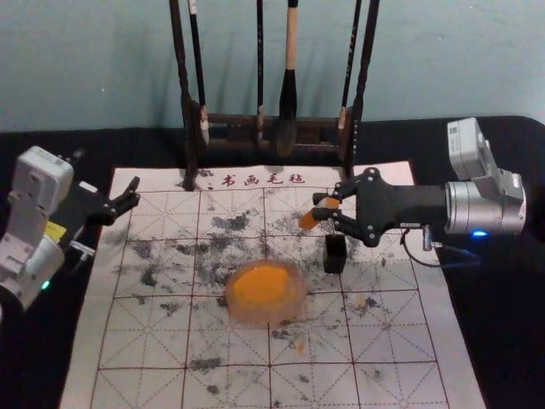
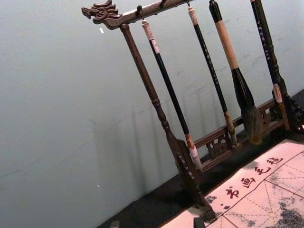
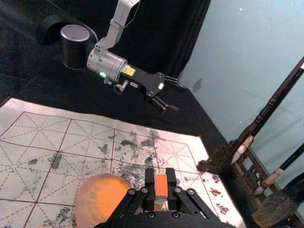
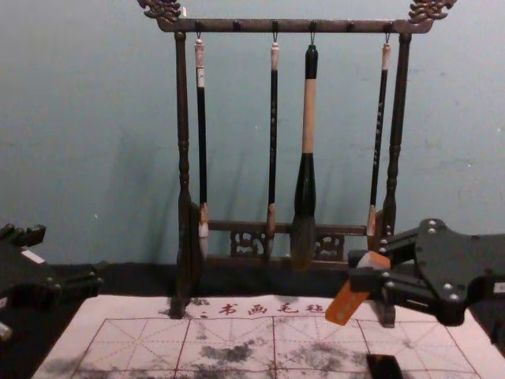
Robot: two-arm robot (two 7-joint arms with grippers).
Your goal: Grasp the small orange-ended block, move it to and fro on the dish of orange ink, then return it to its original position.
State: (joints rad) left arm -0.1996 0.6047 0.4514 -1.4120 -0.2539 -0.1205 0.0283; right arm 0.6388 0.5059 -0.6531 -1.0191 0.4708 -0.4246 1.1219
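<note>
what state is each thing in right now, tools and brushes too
Right tool: shut on the block
Left tool: open, off to the side
Orange-ended block: gripped, tilted
Ink dish: on the mat, holding orange ink
Small black block: standing on the mat
Four brushes: hanging, tips down
Brush rack: upright
Calligraphy mat: laid out, spotted with dark stains

Smooth wooden rack (image 4: 300, 26), large brush (image 4: 308, 118) with glossy base, matt cloth mat (image 1: 145, 345), smooth-rimmed dish (image 1: 292, 313)

Wooden rack (image 4: 300, 26), four hanging brushes (image 4: 308, 118), smudged gridded mat (image 1: 162, 388) on black cloth (image 1: 34, 358), black block (image 1: 335, 255), bluish wall (image 1: 85, 68)
</note>
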